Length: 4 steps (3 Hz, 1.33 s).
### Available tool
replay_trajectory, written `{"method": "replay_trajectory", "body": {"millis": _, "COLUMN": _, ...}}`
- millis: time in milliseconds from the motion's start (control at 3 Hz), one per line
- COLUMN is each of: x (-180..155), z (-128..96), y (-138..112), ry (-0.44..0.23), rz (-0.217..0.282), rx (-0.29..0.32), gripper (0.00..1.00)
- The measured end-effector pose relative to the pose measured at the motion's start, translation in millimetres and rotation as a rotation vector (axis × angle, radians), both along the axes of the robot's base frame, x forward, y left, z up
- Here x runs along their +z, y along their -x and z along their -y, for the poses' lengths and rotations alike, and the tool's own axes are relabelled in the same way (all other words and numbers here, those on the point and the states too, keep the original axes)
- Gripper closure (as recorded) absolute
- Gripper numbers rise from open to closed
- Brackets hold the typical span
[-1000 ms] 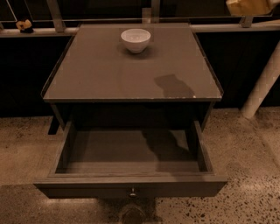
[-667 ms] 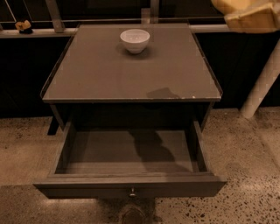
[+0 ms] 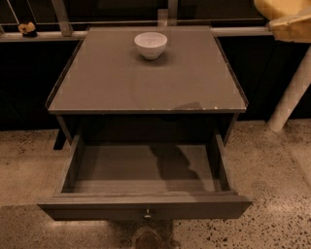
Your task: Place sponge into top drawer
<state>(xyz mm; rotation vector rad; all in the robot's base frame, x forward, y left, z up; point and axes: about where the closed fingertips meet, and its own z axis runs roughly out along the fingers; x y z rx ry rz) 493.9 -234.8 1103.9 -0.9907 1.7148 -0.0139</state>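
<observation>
Top drawer (image 3: 146, 206): nearest the camera, pulled fully out, its knob (image 3: 147, 213) centred on the front panel. The floor inside is bare except for a shadow right of centre.
Tabletop (image 3: 121, 82): a flat grey slab above the drawer's back half, so only the front part of the cavity is open from above.
White bowl (image 3: 150, 44): stands upright near the far edge, well apart from the drawer.
Gripper (image 3: 291, 26): high in the far right corner, cut off by the picture's edge, above and behind the table's right side. I cannot tell whether it is spread or clamped.
Sponge (image 3: 274, 7): not in the drawer and not on the tabletop. The deeper yellow mass at the gripper is probably it, still aloft.
Step in hand: carrying over, by my reading. Bring the load forward past the tabletop's front edge before lowering. Aim at the middle of the open floor and release low, clear of the side walls.
Change: compared with 0.7 s ago, the gripper shows slightly less of itself and sits further right. The drawer and bowl have not moved.
</observation>
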Motion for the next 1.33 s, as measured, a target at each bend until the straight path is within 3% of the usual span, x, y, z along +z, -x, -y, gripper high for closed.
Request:
{"method": "replay_trajectory", "body": {"millis": 333, "x": -25.4, "z": -15.4, "y": 22.1, "ry": -0.004, "rz": -0.073, "rx": 0.056, "gripper": 1.0}}
{"method": "replay_trajectory", "body": {"millis": 1000, "x": -103.5, "z": -68.0, "y": 106.7, "ry": -0.079, "rz": -0.274, "rx": 0.179, "gripper": 1.0}}
{"method": "replay_trajectory", "body": {"millis": 1333, "x": -103.1, "z": -68.2, "y": 106.7, "ry": -0.079, "rz": -0.273, "rx": 0.179, "gripper": 1.0}}
